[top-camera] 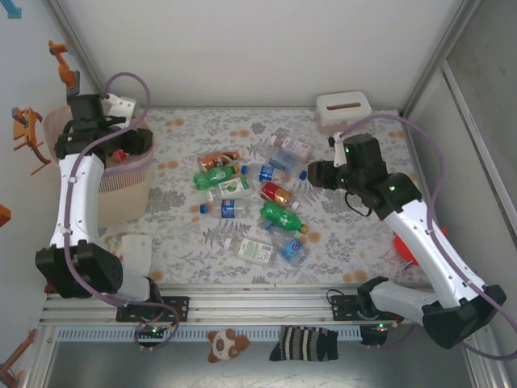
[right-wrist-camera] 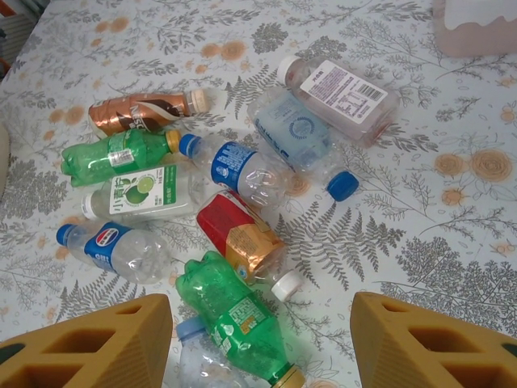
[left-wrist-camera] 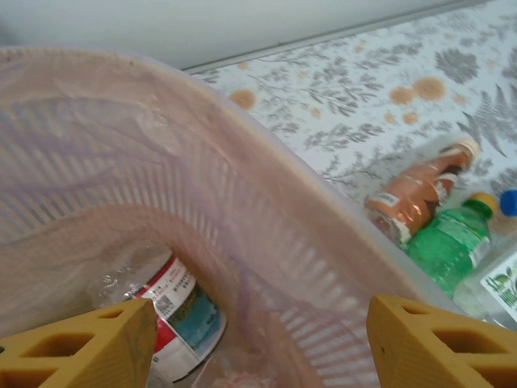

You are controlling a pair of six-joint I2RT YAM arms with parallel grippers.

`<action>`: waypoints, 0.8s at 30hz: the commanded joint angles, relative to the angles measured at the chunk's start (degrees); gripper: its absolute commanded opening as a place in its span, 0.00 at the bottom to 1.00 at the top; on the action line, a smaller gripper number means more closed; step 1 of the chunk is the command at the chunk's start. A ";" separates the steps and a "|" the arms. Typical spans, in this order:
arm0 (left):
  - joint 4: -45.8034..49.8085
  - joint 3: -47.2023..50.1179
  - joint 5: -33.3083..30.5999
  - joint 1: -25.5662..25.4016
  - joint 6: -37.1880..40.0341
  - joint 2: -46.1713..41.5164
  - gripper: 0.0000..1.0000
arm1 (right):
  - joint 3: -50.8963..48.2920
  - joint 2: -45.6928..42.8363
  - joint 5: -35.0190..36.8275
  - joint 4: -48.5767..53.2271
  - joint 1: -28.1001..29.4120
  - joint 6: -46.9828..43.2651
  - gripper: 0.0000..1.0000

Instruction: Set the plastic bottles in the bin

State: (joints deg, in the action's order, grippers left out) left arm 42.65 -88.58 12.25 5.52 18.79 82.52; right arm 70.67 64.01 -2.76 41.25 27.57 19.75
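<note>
Left gripper (left-wrist-camera: 258,323) hangs over the bin (top-camera: 121,194), fingers apart with nothing between them. One bottle (left-wrist-camera: 182,319) with a red, white and blue label lies inside at the bottom. Right gripper (right-wrist-camera: 260,311) hovers at three o'clock of the pile (top-camera: 279,194), fingers likewise apart and empty. The bin stands at nine o'clock of the pile, by the table's (top-camera: 363,242) left edge.

Risks, as judged: the bottles lie touching and crossed, so a descending finger may land on a neighbour and send round bodies rolling. Thin walls may buckle and slip out of a pinch. The light bin could shift if the left arm or its cable brushes the rim. The small box (top-camera: 343,109) at one o'clock might be mistaken for the bin.

Count: one bin, one box and one bottle seen inside the bin. On the table the right wrist view shows ten: two green, one brown, one red, six clear. The overhead view suggests at least one more at six o'clock.
</note>
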 commanded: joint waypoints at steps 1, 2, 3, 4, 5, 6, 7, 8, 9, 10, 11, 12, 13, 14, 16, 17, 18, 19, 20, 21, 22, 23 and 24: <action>-1.00 0.93 6.63 -0.07 -3.95 -1.14 0.70 | 1.48 0.33 -0.84 -1.44 0.16 0.40 0.59; -0.81 0.93 7.82 -0.04 -4.64 -0.77 0.71 | 1.57 0.33 -0.84 -1.40 0.18 0.40 0.59; -0.66 0.87 8.44 -0.07 -5.01 -0.34 0.72 | 1.59 0.18 -0.77 -1.27 0.13 0.35 0.59; -0.41 0.63 8.73 -0.07 -5.54 0.07 0.72 | 1.57 0.09 -0.75 -1.10 0.22 0.37 0.59; 0.09 0.16 8.86 -0.07 -6.11 0.66 0.73 | 1.51 -0.19 -0.60 -1.09 0.14 0.33 0.59; 0.53 -0.30 8.84 -0.03 -6.49 1.01 0.73 | 1.43 -0.30 -0.49 -1.05 0.18 0.36 0.59; 0.83 -0.79 8.93 -0.07 -6.90 1.05 0.74 | 1.27 -0.61 -0.40 -0.92 0.14 0.37 0.59; 0.77 -1.07 8.92 -0.07 -7.37 1.02 0.76 | 1.16 -0.85 -0.32 -0.94 0.14 0.45 0.59; 0.56 -1.24 9.10 -0.07 -7.84 0.81 0.77 | 1.05 -0.97 -0.25 -0.99 0.13 0.45 0.59; 0.28 -1.51 9.27 0.01 -8.38 0.48 0.78 | 0.97 -1.04 -0.25 -0.96 0.16 0.51 0.59; 0.09 -1.83 9.10 0.07 -9.05 0.29 0.78 | 0.96 -1.07 -0.14 -0.96 0.12 0.50 0.59; 0.06 -2.20 9.04 0.07 -9.66 0.08 0.79 | 0.96 -0.98 -0.27 -0.97 0.12 0.51 0.59; 0.15 -2.55 8.93 0.15 -10.35 -0.06 0.80 | 0.96 -0.99 -0.22 -1.09 0.25 0.57 0.59; 0.26 -2.91 9.09 0.11 -10.76 -0.25 0.81 | 0.96 -0.95 -0.34 -1.17 0.16 0.57 0.59; 0.76 -3.55 9.76 0.11 -11.48 -0.40 0.81 | 1.07 -0.75 -0.31 -1.21 0.14 0.56 0.59; 1.26 -3.79 10.18 0.06 -11.78 -0.41 0.81 | 1.04 -0.81 -0.31 -1.26 0.17 0.62 0.59; 1.73 -4.13 10.48 0.11 -12.13 -0.48 0.81 | 1.15 -0.67 -0.31 -1.25 0.20 0.56 0.59; 2.47 -4.65 10.96 0.02 -12.34 -0.47 0.81 | 1.20 -0.69 -0.33 -1.18 0.12 0.52 0.59; 3.26 -5.13 11.57 -0.01 -12.36 -0.57 0.80 | 1.13 -0.65 -0.31 -1.20 0.20 0.47 0.59; 4.08 -5.25 11.95 -0.15 -12.37 -0.79 0.80 | 1.18 -0.64 -0.32 -1.25 0.15 0.42 0.59; 4.93 -5.21 12.37 -0.47 -12.16 -1.18 0.80 | 1.22 -0.64 -0.31 -1.16 0.17 0.33 0.59; 6.02 -5.42 12.44 -0.89 -11.77 -1.56 0.80 | 1.23 -0.57 -0.28 -1.04 0.18 0.32 0.59; 7.70 -5.59 12.22 -1.51 -10.94 -2.05 0.79 | 1.31 -0.55 -0.18 -1.08 0.19 0.36 0.59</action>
State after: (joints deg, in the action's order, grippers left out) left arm 45.28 -92.31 22.17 5.19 7.90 82.72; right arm 70.67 63.92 -3.36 41.10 27.57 19.75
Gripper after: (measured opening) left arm 0.794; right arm 0.587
